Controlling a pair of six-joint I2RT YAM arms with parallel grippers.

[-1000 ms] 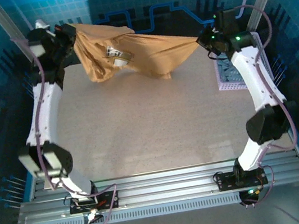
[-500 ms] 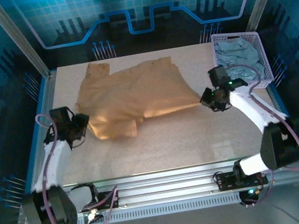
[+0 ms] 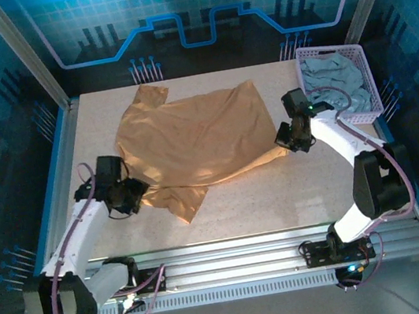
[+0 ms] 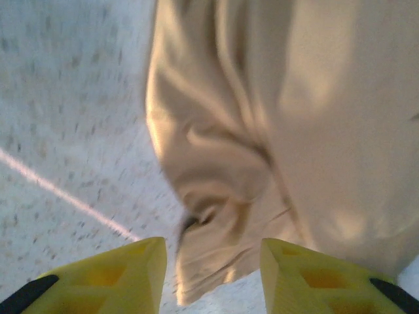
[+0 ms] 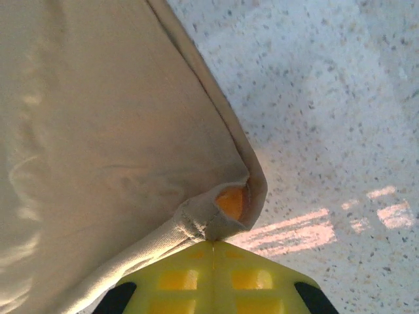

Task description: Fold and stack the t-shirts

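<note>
Speckled beige tabletop [image 3: 280, 201] sits inside a blue-panelled enclosure with aluminium posts at its corners.

Left arm [image 3: 75, 242]: rises from its base at the near left, with the forearm angled toward the far right. The left gripper [image 3: 137, 194] is low over the tabletop, just beside the near-left lobe of the tan t-shirt [image 3: 191, 140]. In the left wrist view its yellow fingers [image 4: 118, 275] stand apart with nothing between them. A rumpled fabric edge lies just ahead of them.

Right arm [image 3: 351, 146]: rises from its base at the near right, bends at a raised elbow, and its forearm reaches toward the far left. The right gripper [image 3: 286, 138] is at the shirt's right-hand corner. In the right wrist view its fingers are pressed together, pinching the hemmed corner, which curls around their tips.

Tan t-shirt: lies spread mostly flat on the middle of the tabletop. Its long axis runs roughly left to right. A straight edge faces right, toward the basket. One lobe points to the far left and another, partly folded over, to the near left.

Lavender lattice basket [image 3: 369, 84]: stands at the far right corner and holds a crumpled grey-blue t-shirt [image 3: 333, 81].
</note>
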